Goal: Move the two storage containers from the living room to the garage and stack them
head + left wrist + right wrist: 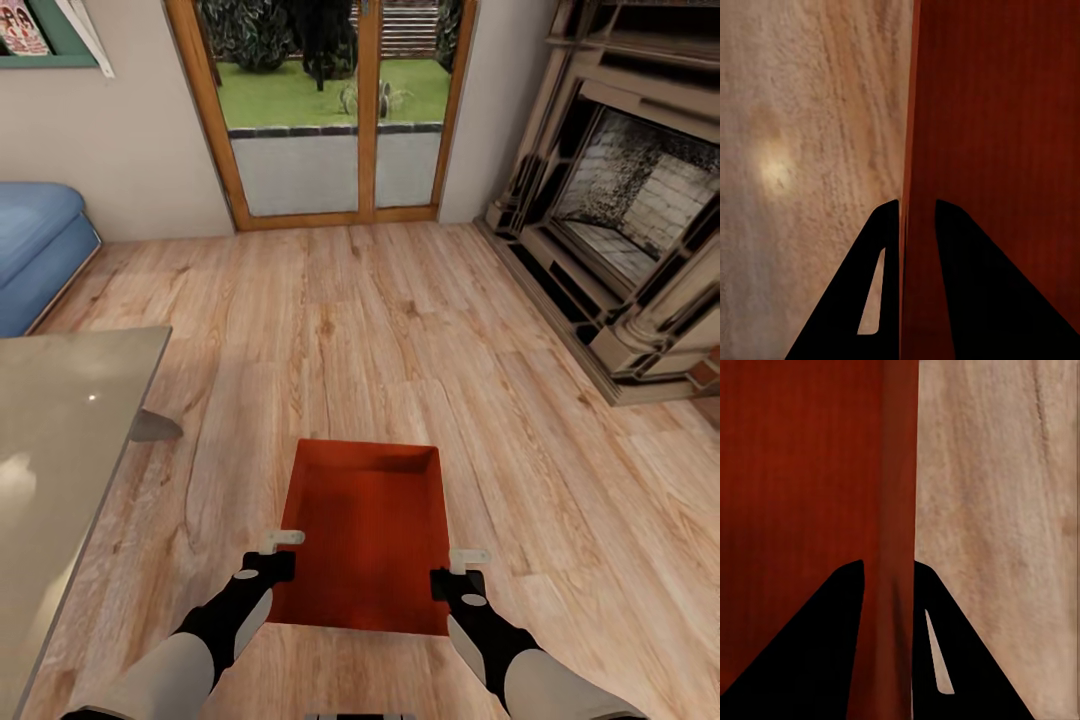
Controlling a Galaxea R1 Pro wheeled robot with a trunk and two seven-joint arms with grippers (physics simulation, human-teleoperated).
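Both grippers' jaws are clamped on the storage container (368, 535), one side wall each. Carried level toward the garage, it should not twist.

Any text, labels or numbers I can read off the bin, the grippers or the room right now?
None can be read.
Storage container, held by the left gripper and right gripper on its side walls: plain orange-red, no label.
Magazine or book on the green wall shelf, top left in the head view: a printed design, too blurred and cropped to read.
Glass doors and fireplace: no markings.
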